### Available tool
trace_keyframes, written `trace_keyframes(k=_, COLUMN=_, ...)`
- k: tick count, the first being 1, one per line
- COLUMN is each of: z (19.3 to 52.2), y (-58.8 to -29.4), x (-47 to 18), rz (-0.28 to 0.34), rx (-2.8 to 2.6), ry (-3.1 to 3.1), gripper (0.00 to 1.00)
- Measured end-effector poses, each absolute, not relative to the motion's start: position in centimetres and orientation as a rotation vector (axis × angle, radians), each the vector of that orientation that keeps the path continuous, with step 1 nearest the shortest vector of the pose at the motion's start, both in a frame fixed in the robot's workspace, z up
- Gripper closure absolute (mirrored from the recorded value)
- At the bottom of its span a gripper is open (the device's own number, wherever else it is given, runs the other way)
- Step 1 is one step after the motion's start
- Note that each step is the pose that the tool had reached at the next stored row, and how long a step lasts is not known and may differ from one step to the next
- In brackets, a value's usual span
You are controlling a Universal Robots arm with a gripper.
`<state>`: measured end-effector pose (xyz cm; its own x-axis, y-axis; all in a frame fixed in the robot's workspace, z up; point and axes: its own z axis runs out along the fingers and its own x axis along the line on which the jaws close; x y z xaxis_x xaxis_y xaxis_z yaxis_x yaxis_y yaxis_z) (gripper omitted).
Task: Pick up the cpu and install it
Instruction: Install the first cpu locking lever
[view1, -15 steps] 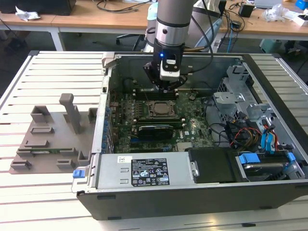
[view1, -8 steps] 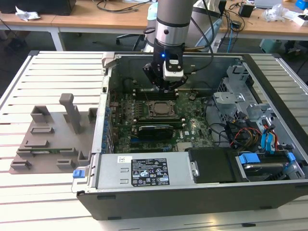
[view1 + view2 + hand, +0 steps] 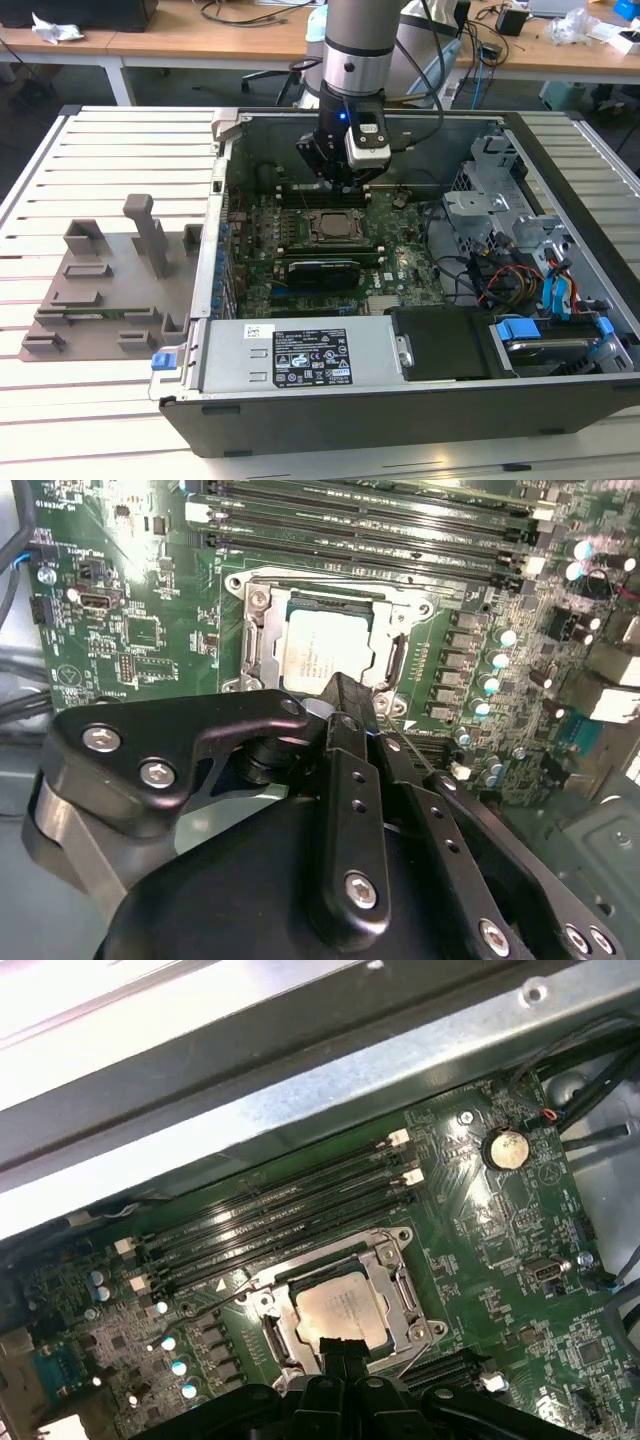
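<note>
Seating looks largely done, since the cpu (image 3: 325,652) lies flat inside the socket frame (image 3: 258,630) on the motherboard (image 3: 130,640), while the gripper (image 3: 343,688) hangs just above its edge, fingers drawn together and holding nothing.

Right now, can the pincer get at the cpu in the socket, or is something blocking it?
Probably yes. In the second wrist view the pincer hangs close over the cpu, whose silver top lies bare inside the socket frame. Nothing shows between them.
</note>
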<state>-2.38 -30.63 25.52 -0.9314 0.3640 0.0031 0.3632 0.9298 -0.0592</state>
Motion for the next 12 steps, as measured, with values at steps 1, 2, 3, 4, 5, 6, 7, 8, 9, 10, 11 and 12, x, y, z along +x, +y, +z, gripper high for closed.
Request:
trace_keyframes(k=1, z=25.52, y=-30.63, x=-2.38, rz=0.090, rx=-0.560, ry=-3.076, gripper=0.89)
trace_keyframes(k=2, z=25.52, y=-30.63, x=-2.38, rz=0.090, rx=-0.545, ry=-3.079, gripper=0.89)
trace_keyframes(k=3, z=25.52, y=-30.63, x=-2.38, rz=0.091, rx=-0.533, ry=-3.081, gripper=0.89)
trace_keyframes(k=4, z=25.51, y=-30.63, x=-2.38, rz=0.091, rx=-0.517, ry=-3.084, gripper=0.89)
trace_keyframes(k=5, z=25.52, y=-30.63, x=-2.38, rz=0.091, rx=-0.505, ry=-3.087, gripper=0.89)
trace_keyframes(k=6, z=25.52, y=-30.63, x=-2.38, rz=0.091, rx=-0.491, ry=-3.089, gripper=0.89)
trace_keyframes(k=7, z=25.52, y=-30.63, x=-2.38, rz=0.091, rx=-0.479, ry=-3.091, gripper=0.89)
trace_keyframes(k=8, z=25.52, y=-30.63, x=-2.38, rz=0.091, rx=-0.462, ry=-3.094, gripper=0.89)
trace_keyframes(k=9, z=25.51, y=-30.63, x=-2.38, rz=0.091, rx=-0.451, ry=-3.096, gripper=0.89)
trace_keyframes(k=10, z=25.51, y=-30.63, x=-2.38, rz=0.091, rx=-0.438, ry=-3.098, gripper=0.89)
trace_keyframes(k=11, z=25.52, y=-30.63, x=-2.38, rz=0.091, rx=-0.426, ry=-3.100, gripper=0.89)
trace_keyframes(k=12, z=25.51, y=-30.63, x=-2.38, rz=0.091, rx=-0.409, ry=-3.103, gripper=0.89)
